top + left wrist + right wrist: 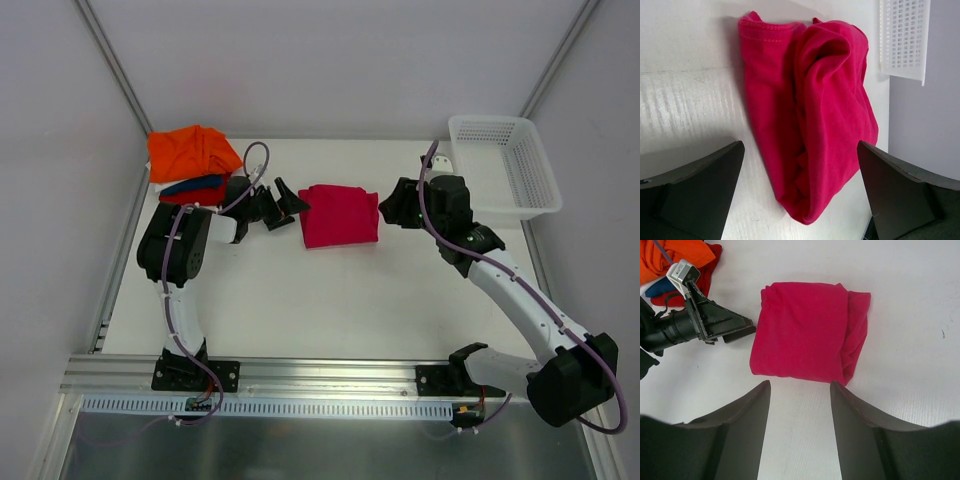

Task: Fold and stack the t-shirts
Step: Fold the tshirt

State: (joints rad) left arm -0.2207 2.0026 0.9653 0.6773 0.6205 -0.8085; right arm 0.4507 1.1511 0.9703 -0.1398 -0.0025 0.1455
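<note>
Broadly, the folding looks done and the stacking is what remains. The magenta-pink t-shirt (340,215) lies in the middle of the table (300,300) as a compact rectangle of several layers, though the right wrist view shows one edge bunched and lumpy rather than flat. It sits well apart from the other shirts. These are piled at the far left corner, with the orange t-shirt (190,150) on top, loosely heaped, and the dark blue t-shirt (186,183) and red t-shirt (203,193) showing from under it. The left gripper (283,207) sits just beside the pink shirt's left edge with its jaws spread and nothing between them; the left wrist view shows the cloth lying ahead of the fingers. The right gripper (386,210) faces the opposite edge, half open and empty. The white mesh basket (500,125) stands at the far right corner. Judging from this, the pink shirt needs perhaps a tidying of that lumpy edge, then carrying to the pile and setting on top.
</note>
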